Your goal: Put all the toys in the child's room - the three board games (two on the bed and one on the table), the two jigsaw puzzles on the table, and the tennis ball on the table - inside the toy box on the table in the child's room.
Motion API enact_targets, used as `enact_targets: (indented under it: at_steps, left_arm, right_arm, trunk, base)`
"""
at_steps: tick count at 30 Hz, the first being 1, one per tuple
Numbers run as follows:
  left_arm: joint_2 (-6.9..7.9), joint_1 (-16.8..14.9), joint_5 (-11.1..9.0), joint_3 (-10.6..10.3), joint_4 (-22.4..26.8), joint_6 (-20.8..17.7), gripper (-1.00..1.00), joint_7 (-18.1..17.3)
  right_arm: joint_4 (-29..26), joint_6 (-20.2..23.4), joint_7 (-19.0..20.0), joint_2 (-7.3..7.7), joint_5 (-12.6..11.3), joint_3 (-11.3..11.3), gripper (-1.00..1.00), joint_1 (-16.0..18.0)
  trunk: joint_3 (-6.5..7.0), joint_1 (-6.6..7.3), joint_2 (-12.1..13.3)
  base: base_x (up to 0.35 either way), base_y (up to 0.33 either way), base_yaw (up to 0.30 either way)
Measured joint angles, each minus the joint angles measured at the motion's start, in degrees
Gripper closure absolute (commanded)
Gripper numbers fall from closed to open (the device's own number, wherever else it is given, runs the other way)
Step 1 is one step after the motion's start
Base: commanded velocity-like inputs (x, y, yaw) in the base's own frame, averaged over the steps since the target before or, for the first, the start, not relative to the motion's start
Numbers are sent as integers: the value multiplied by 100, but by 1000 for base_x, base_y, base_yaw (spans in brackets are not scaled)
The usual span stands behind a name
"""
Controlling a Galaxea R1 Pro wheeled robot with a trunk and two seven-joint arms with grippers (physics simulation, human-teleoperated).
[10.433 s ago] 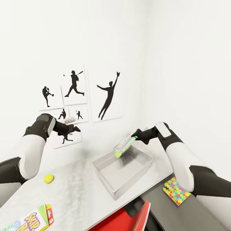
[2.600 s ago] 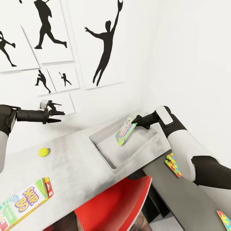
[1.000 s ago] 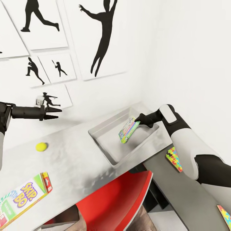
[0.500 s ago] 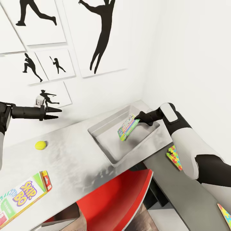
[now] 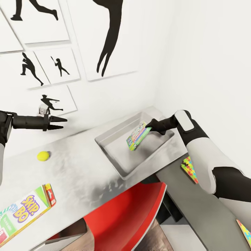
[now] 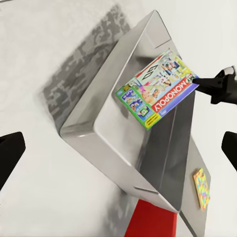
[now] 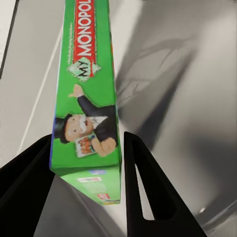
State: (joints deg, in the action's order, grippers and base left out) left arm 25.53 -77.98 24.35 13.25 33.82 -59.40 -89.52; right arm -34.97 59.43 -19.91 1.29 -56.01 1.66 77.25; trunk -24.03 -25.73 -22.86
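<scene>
White-walled room's grey table [image 5: 80, 170]: right tool [image 5: 150, 126] pinches Monopoly box [image 5: 138, 136]; left tool [image 5: 59, 122] spread.

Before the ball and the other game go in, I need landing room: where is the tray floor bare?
The tray floor is bare from its near wall to about midway. The far end is crowded: the right gripper holds the Monopoly box tilted there. The desk between the ball and the tray is also bare.

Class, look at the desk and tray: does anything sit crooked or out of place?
Yes. The Monopoly box hangs tilted on edge over the tray, pinched by the right tool, not lying flat. A puzzle mat overhangs the lower side unit's edge.
</scene>
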Motion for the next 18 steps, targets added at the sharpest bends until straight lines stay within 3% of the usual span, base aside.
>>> enact_targets:
  at_steps: [18]
  left_arm:
    - [4,0,0,0,0,0,-100,0]
  right_arm:
    - [-227,-20,3,2,-155,3,100,7]
  trunk:
    - [-163,1,-1]
  base:
    - [0,0,0]
